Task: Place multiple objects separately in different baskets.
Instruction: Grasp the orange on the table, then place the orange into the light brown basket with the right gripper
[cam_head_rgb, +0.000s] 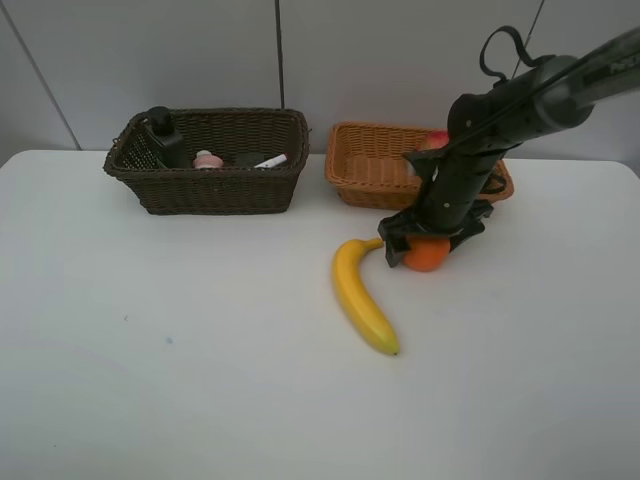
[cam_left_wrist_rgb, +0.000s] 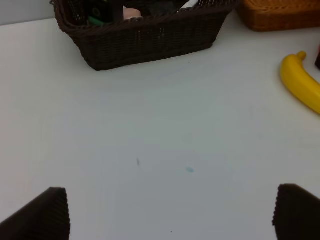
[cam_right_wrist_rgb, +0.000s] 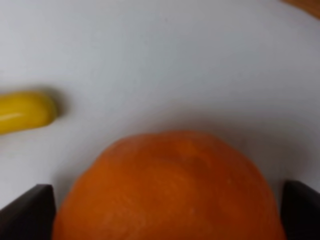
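On white surface (cam_head_rgb: 150, 350): right claw (cam_head_rgb: 428, 243) spread around orange (cam_head_rgb: 427, 254), banana (cam_head_rgb: 360, 297) beside. Dark basket (cam_head_rgb: 215, 190) holds bottles, marker; light basket (cam_head_rgb: 368, 168) holds red fruit. 2 fruits left. Left claw (cam_left_wrist_rgb: 170, 212) spread, idle.

Yellow banana (cam_head_rgb: 362, 298), orange (cam_head_rgb: 427, 255), dark brown basket (cam_head_rgb: 215, 186), light orange-brown basket (cam_head_rgb: 372, 172)

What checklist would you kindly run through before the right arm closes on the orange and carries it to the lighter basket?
1. right gripper straddles the orange: ok, a finger on each side.
2. Jaws closed on it: no, open.
3. banana clear of the orange: ok, beside it, apart.
4. light basket has room: cannot tell, arm hides part.
5. left gripper out of the way: ok, open over bare table.
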